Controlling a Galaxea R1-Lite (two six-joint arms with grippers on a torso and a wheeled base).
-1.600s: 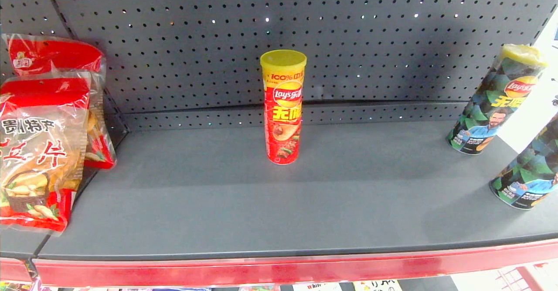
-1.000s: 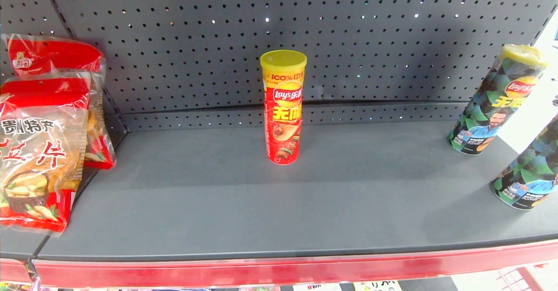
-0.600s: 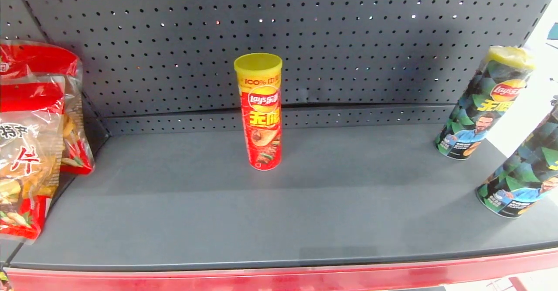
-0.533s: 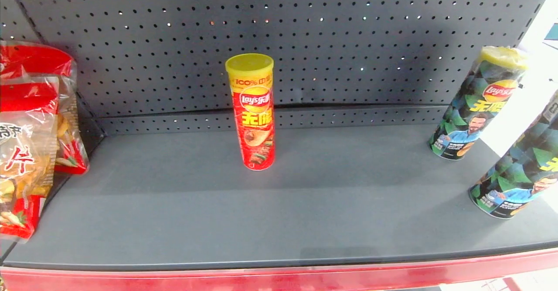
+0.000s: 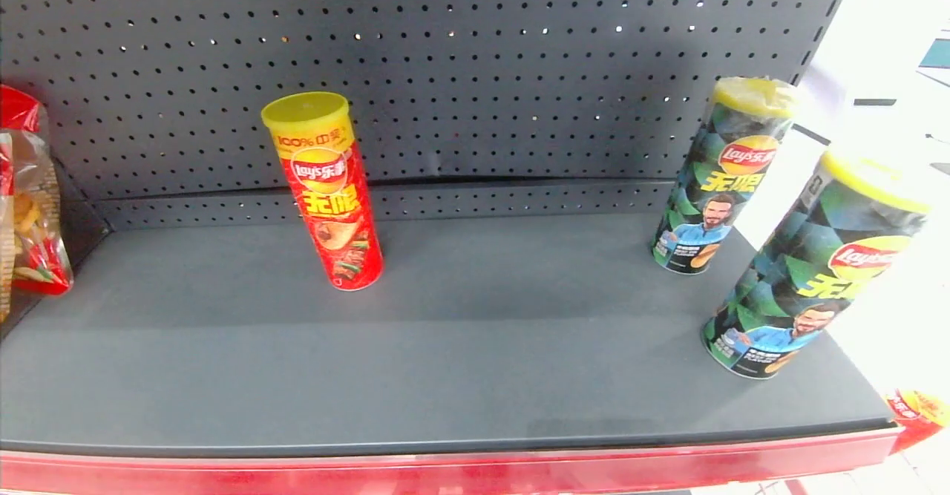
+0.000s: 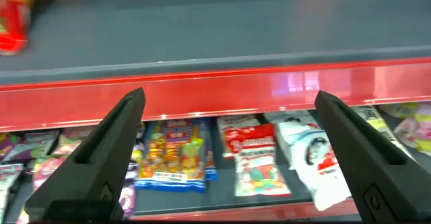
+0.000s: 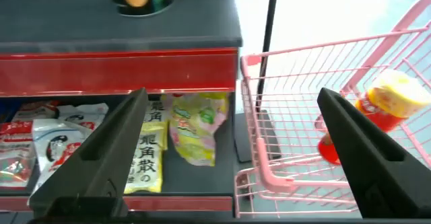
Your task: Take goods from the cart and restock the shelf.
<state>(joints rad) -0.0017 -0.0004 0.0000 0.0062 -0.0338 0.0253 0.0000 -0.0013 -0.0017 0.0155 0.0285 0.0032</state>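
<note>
Both the left end effector (image 6: 229, 95) and the right end effector (image 7: 232, 93) hang with jaws apart before the shelf (image 5: 445, 376). A chip canister (image 7: 380, 106) lies in the pink cart (image 7: 296, 56); likely light, stiff and slick, it is best gripped mid-barrel, clear of the wire walls. On the shelf stand a red canister (image 5: 323, 191), a rear green canister (image 5: 716, 176), a front green canister (image 5: 809, 265) and snack bags (image 5: 30, 213).

L gripper (image 6: 227, 158): both dark fingers (image 6: 101, 160) spread wide apart, tips pointing fwd and approx. level w/ each other, gap between them open. R gripper (image 7: 229, 155): same pose, fingers (image 7: 367, 158) wide apart, tips fwd and level. Both wrists sit roughly horizontal, w/ the grippers aimed straight ahead.
</note>
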